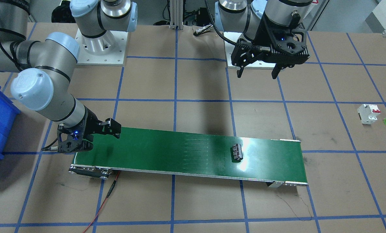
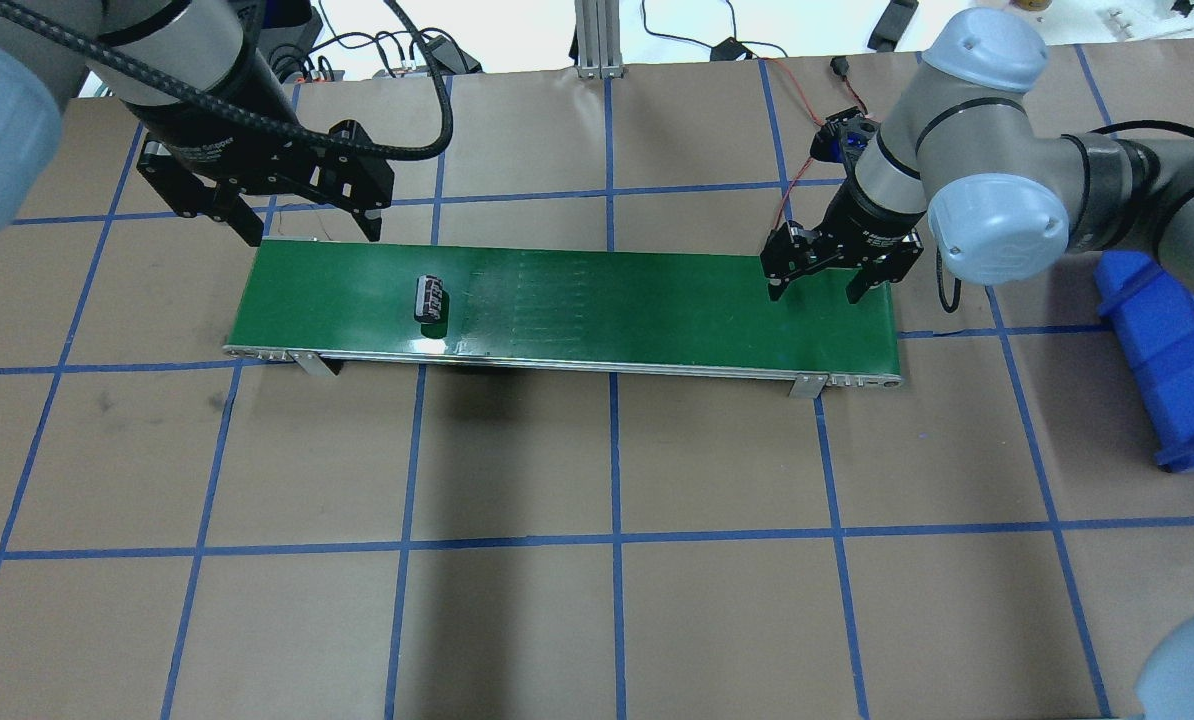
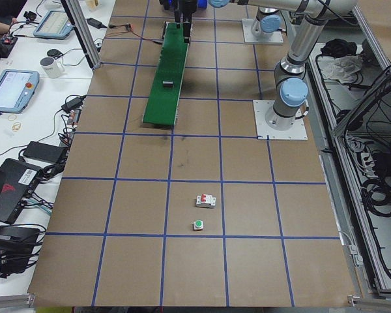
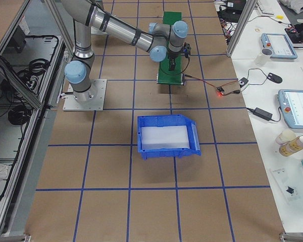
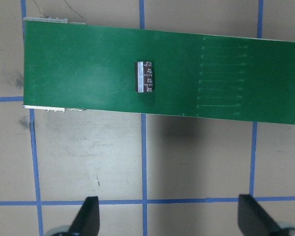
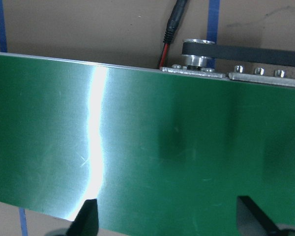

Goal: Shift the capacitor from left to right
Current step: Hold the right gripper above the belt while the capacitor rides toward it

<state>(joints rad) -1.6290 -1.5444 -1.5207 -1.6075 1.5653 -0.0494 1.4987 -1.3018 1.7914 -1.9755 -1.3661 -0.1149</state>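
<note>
A: Where is the capacitor (image 2: pixel 431 299)?
B: Lying on the green belt (image 2: pixel 607 300), near its left end.
A: And the hands?
B: The left hand (image 2: pixel 312 238) hangs wide open by that end, apart from the capacitor. The right hand (image 2: pixel 815 293), also wide, hovers over the right end. A blue bin (image 2: pixel 1167 350) sits further right on the tabletop (image 2: pixel 607 450).

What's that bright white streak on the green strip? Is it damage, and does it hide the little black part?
Right wrist-mounted view: the streak on the green belt looks like lamp glare, not damage. Exterior front-facing view: a smaller bright patch lies beside the capacitor, not over it. Left wrist-mounted view: capacitor evenly lit and sharp.
</note>
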